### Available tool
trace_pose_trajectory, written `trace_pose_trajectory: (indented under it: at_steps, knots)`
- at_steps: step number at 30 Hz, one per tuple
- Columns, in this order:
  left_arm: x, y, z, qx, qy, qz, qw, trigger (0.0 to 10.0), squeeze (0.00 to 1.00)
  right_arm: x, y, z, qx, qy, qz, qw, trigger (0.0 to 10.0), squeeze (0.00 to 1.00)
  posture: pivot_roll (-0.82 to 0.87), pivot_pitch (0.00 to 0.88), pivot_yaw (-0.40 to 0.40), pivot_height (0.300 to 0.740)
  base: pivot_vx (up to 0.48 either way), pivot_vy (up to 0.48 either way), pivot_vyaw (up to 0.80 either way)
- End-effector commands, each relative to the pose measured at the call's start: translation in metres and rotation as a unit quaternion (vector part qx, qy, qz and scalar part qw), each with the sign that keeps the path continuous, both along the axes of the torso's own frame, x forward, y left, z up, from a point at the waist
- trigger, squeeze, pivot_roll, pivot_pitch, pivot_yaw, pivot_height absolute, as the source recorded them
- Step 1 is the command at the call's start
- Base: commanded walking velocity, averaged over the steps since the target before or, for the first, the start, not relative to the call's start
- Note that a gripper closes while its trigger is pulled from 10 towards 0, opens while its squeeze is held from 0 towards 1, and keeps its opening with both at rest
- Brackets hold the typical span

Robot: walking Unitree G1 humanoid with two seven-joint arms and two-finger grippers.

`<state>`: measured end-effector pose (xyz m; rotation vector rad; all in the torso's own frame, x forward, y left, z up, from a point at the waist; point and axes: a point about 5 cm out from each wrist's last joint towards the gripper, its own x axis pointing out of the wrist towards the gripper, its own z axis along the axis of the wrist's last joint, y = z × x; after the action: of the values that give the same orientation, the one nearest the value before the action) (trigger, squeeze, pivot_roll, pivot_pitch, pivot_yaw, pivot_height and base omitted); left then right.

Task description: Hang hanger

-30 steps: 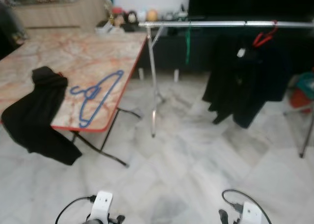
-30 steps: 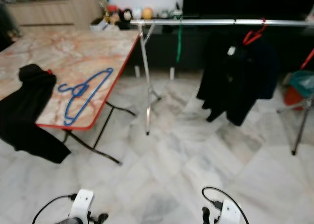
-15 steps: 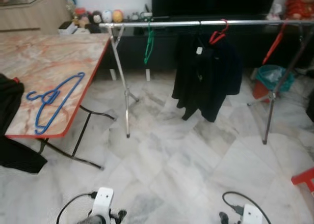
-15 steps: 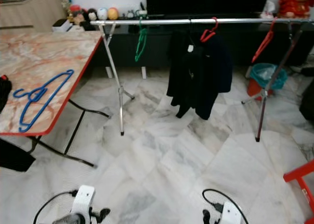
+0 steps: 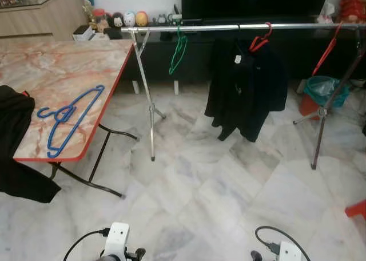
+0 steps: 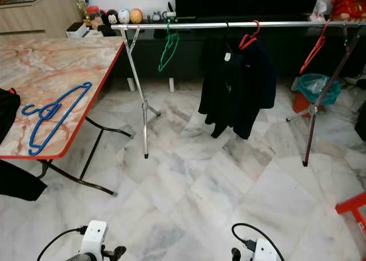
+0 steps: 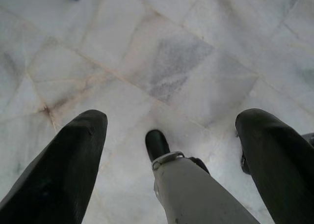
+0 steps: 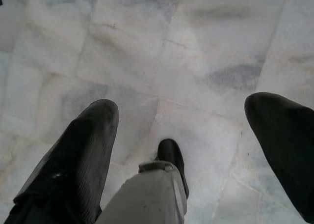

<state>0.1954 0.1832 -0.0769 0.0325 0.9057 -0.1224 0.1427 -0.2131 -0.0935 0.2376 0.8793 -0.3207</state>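
Observation:
A blue hanger (image 5: pixel 70 117) lies flat on the marble-top table (image 5: pixel 68 66) at my left, close to its red front edge. A chrome clothes rail (image 5: pixel 240 27) runs across the room ahead; on it hang a green hanger (image 5: pixel 178 49), a black garment on a red hanger (image 5: pixel 247 86) and another red hanger (image 5: pixel 329 44). Both arms hang low over the marble floor. My left gripper (image 7: pixel 167 135) is open with nothing between its fingers. My right gripper (image 8: pixel 191 126) is open and holds nothing as well.
A black garment (image 5: pixel 17 141) drapes over the table's left front corner. The rail's legs (image 5: pixel 150 109) stand on the floor ahead. A teal bin (image 5: pixel 320 89) and a red stool corner (image 6: pixel 351 206) are at the right. Small toys line a dark cabinet behind the rail.
The camera has swung slightly back to the left, so the table and blue hanger show further right in the picture. Both arms still hang with open fingers.

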Motion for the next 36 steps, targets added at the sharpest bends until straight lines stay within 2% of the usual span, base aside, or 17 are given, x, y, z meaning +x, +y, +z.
trace_pose_trajectory:
  at_steps: [1,6,9,13,27,34,36]
  knots:
    - [-0.0046,0.0012,-0.0025,0.005,0.009,-0.001,1.000,10.0,0.00,-0.0032,0.0023,-0.0019,0.002,0.010,0.006,1.000,10.0,0.00,-0.05,0.000,0.042,0.740,0.259,0.000,0.00]
    - [-0.0050,0.0010,-0.0027,0.005,0.010,-0.001,1.000,10.0,0.00,-0.0021,0.0020,-0.0014,-0.003,0.009,0.017,1.000,10.0,0.00,-0.05,0.000,0.042,0.740,0.259,0.000,0.00]
    - [-0.0052,0.0014,-0.0027,0.005,0.010,-0.001,1.000,10.0,0.00,-0.0009,0.0027,-0.0010,-0.002,0.007,0.025,1.000,10.0,0.00,-0.05,0.000,0.040,0.740,0.259,0.000,0.68]
    - [-0.0050,0.0023,-0.0025,0.005,0.010,-0.002,1.000,10.0,0.00,-0.0017,0.0030,-0.0016,0.003,0.010,0.010,1.000,10.0,0.00,-0.05,0.000,0.039,0.740,0.273,0.000,0.00]
    - [-0.0051,0.0024,-0.0026,0.005,0.011,-0.001,1.000,10.0,0.00,0.0003,0.0026,-0.0005,-0.007,0.007,0.029,1.000,10.0,0.00,-0.05,0.000,0.036,0.740,0.292,0.000,0.00]
    - [-0.0081,0.0028,-0.0042,0.006,0.016,0.001,1.000,10.0,0.00,0.0013,0.0058,-0.0006,-0.002,0.004,0.032,0.999,10.0,0.00,-0.05,0.000,0.036,0.740,0.299,0.000,0.71]
    - [-0.0088,0.0026,-0.0046,0.007,0.018,0.000,1.000,10.0,0.00,0.0003,0.0070,-0.0012,0.004,0.003,0.017,1.000,10.0,0.00,-0.05,0.000,0.038,0.740,0.298,0.000,0.00]
